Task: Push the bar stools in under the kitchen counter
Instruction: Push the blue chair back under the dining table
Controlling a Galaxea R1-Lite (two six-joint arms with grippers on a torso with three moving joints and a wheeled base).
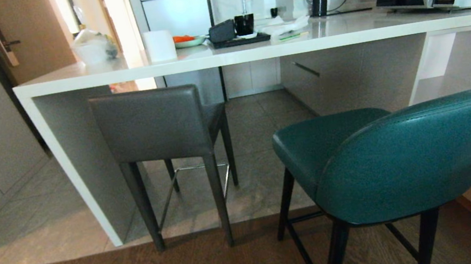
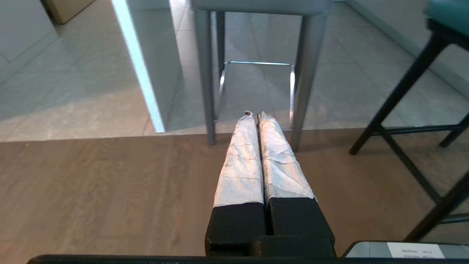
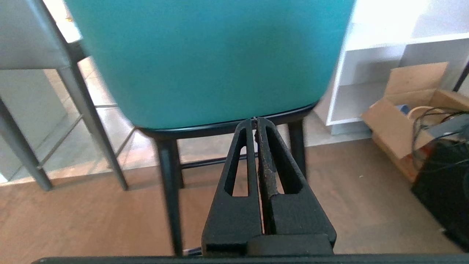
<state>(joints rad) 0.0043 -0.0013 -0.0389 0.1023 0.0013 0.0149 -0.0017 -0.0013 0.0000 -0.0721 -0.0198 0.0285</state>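
Right wrist view shows the right gripper [image 3: 255, 119] with its fingers pressed together, holding nothing, right behind the back of the teal stool [image 3: 205, 62]. That stool stands out from the counter [image 1: 224, 55], so this arm is nearer. The grey stool [image 1: 156, 124] already sits under it. The left gripper [image 2: 255, 114] is closed too, empty, low above the floor.

Two bar stools at the white desk

The grey square-backed stool [image 1: 161, 128] stands upright, its seat tucked under the thick white desk [image 1: 251, 49] beside the panel leg; the teal round-backed stool [image 1: 386, 157] stands upright on thin black legs, nearer, clear of the slab.
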